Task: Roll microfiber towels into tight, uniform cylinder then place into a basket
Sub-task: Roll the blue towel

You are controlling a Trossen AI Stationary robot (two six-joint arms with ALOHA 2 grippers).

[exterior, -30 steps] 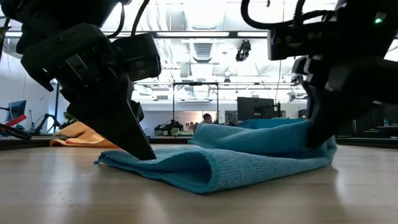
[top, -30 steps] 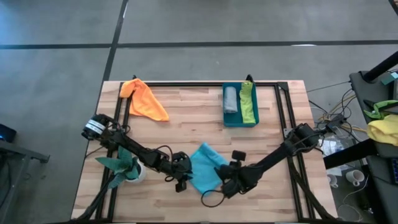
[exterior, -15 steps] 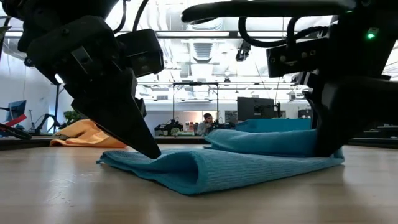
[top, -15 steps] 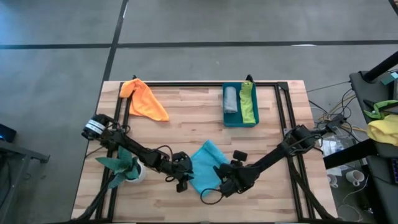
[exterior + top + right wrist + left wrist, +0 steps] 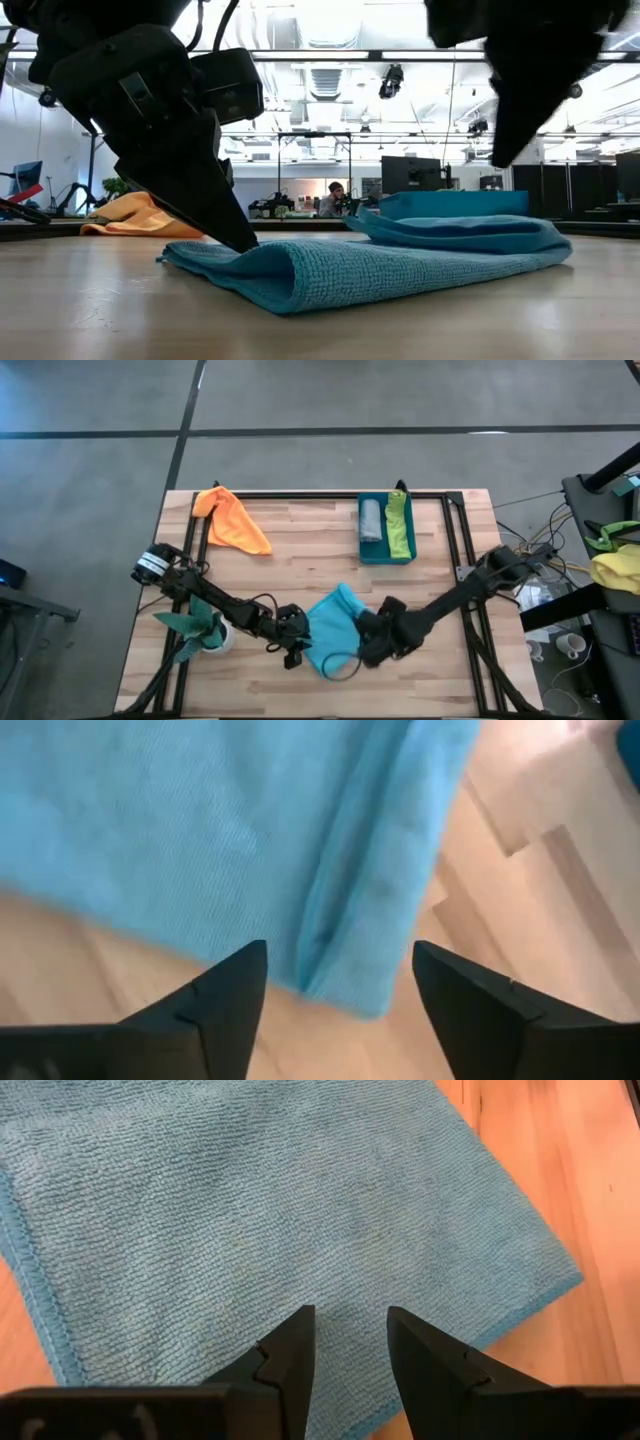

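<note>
the turquoise towel [image 5: 330,628] lies folded on the counter [image 5: 300,550] in the lower middle of the high view, between the two arms. in the low view it [image 5: 400,255] rests flat on the wood, a rounded fold at its near left end and a second layer lying over its right half.

the left tool [image 5: 293,651] sits at the towel's lower-left edge. in the low view its dark fingers [image 5: 225,225] slant down onto the left end of the cloth, tips touching the fabric. the left wrist view shows the left tool [image 5: 350,1342] with only a narrow gap between its fingers, tips resting on the towel's surface; no cloth is seen gathered between them, so whether it is pinching the fabric or just pressing on it cannot be told.

the right tool [image 5: 368,644] is at the towel's right edge. in the low view it [image 5: 520,110] hangs in the upper right of the frame, clear above the cloth. the right wrist view shows the right tool [image 5: 340,982] with fingers spread wide apart and nothing between them, the towel's folded edge below.

the basket [image 5: 386,556] stands at the upper right of the counter, holding a rolled grey towel [image 5: 371,520] and a lime green towel [image 5: 399,525] side by side. the orange towel [image 5: 232,521] lies loose at the upper left.
</note>
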